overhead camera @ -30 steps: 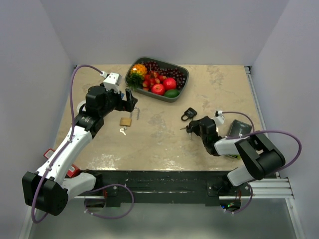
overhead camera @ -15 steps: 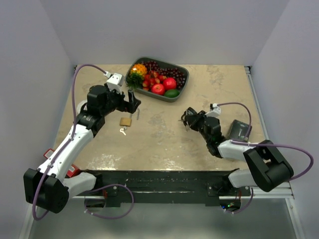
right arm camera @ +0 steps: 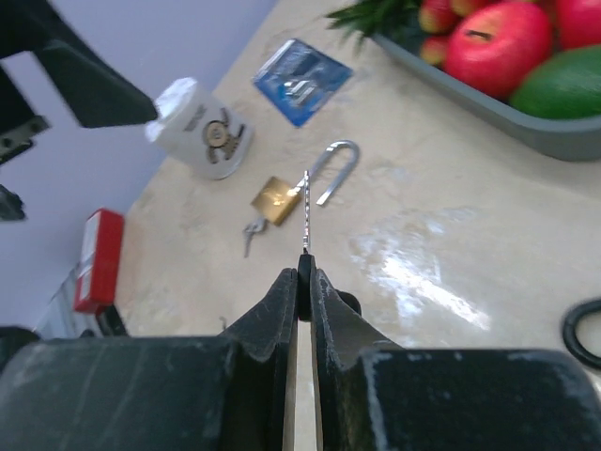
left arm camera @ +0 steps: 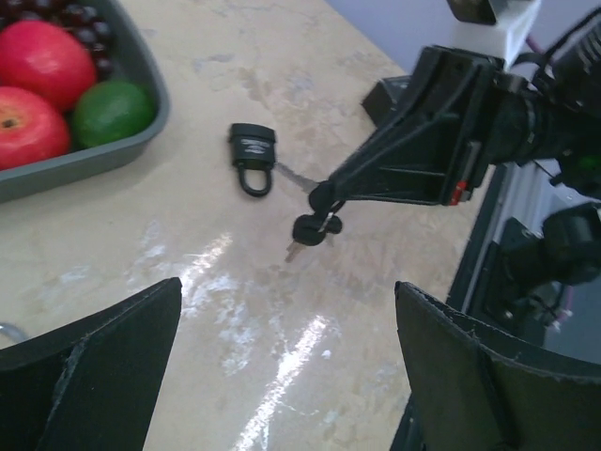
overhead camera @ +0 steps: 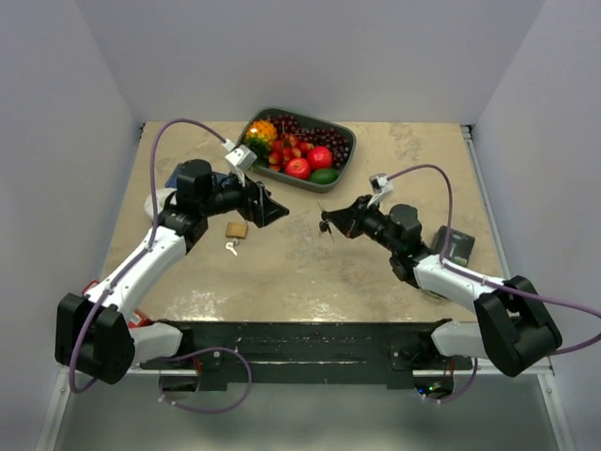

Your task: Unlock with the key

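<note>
My right fingers [right arm camera: 292, 286] are pinching the key [right arm camera: 305, 211], its blade pointing forward. The brass padlock [right arm camera: 275, 200] is lying on the tabletop [right arm camera: 423, 169] straight ahead of the tip, nearer my left fingers [overhead camera: 268, 209], which are gaping wide, empty.

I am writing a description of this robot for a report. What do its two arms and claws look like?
Both arms have white links and black joints. A purple cable loops along the left arm and another along the right arm. Each wrist carries a small white camera block. The left claw and right claw have black, wedge-shaped fingers.
</note>
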Controlling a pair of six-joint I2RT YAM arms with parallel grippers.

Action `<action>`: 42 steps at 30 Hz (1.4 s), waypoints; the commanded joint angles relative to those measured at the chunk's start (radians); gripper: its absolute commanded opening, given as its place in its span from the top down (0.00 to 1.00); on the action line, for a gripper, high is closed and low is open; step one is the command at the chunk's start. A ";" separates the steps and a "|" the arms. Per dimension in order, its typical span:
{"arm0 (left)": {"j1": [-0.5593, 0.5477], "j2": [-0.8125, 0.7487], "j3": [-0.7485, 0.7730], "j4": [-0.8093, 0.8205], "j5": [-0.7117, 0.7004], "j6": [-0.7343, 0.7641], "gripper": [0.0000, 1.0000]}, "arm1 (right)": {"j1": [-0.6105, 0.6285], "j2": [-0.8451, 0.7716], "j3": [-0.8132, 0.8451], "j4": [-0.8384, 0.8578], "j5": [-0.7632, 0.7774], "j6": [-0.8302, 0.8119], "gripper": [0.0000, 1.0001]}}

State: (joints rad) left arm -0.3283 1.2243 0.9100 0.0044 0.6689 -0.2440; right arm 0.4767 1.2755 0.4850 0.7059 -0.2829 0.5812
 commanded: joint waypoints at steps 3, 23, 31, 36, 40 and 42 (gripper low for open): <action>-0.040 0.038 0.000 0.101 0.230 -0.029 0.01 | -0.001 -0.008 0.144 -0.057 -0.329 -0.029 1.00; -0.103 0.089 0.009 0.103 0.302 -0.031 0.36 | 0.069 0.007 0.259 -0.140 -0.547 -0.038 1.00; -0.110 0.095 0.010 0.108 0.333 -0.032 0.62 | 0.066 -0.011 0.259 -0.164 -0.519 -0.061 1.00; -0.110 0.095 0.010 0.112 0.347 -0.035 0.78 | 0.068 -0.016 0.253 -0.169 -0.492 -0.069 1.00; -0.112 0.093 0.012 0.112 0.354 -0.037 0.92 | 0.065 -0.027 0.239 -0.140 -0.467 -0.055 1.00; -0.112 0.092 0.012 0.115 0.360 -0.038 1.00 | 0.062 -0.024 0.234 -0.119 -0.467 -0.041 1.00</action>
State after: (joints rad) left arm -0.4328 1.3132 0.9054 0.0727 1.0004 -0.2817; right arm 0.5407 1.2823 0.7021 0.5194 -0.7830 0.5224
